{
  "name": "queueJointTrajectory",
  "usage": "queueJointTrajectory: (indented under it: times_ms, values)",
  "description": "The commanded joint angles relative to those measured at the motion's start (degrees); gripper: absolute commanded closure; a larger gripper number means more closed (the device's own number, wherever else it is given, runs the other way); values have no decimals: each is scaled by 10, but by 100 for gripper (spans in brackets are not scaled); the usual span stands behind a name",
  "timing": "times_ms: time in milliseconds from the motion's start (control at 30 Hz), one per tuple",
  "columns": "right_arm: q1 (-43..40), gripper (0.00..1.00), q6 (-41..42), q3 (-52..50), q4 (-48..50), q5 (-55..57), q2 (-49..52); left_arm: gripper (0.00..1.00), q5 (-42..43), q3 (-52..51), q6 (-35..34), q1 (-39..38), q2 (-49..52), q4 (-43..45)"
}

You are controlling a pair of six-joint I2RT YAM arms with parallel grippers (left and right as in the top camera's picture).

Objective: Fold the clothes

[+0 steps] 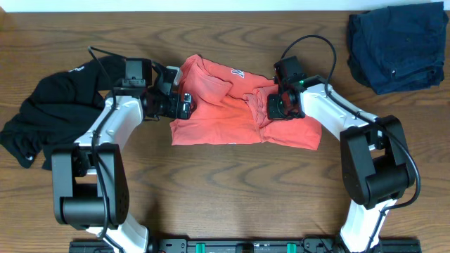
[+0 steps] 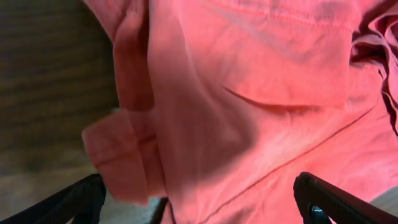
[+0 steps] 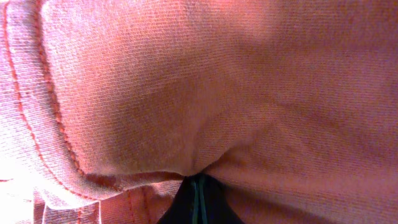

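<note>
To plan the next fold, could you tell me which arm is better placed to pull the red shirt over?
Right, probably: the right end effector looks shut on the red shirt, while the left end effector sits open at its sleeve.

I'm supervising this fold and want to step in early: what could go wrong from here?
1. The right tool seems to pinch a bunched part of the red shirt; pulling may drag several layers and wrinkle the fold.
2. The left tool is open at the sleeve edge; it may close on one layer only.
3. The black garment lies right by the left arm and could be snagged.
</note>
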Motion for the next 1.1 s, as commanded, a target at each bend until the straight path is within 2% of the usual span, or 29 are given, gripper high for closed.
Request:
queueJointTrajectory:
  times_ms: [0,400,600,967,1067]
  values:
    - [-1,99,-13,6,-2,-9,7,2,9,2,10,2,20,7]
    - [-1,99,-13,6,-2,-9,7,2,9,2,-1,1,47,43]
    - [-1,99,-13,6,0,-9,7,2,84,2,-3,-1,59,57]
    - [-1,99,-17,6,0,-9,7,2,85,2,-22,-1,104,55]
    - [-1,99,-17,6,7,-9,7,6,126,2,-23,-8,105,58]
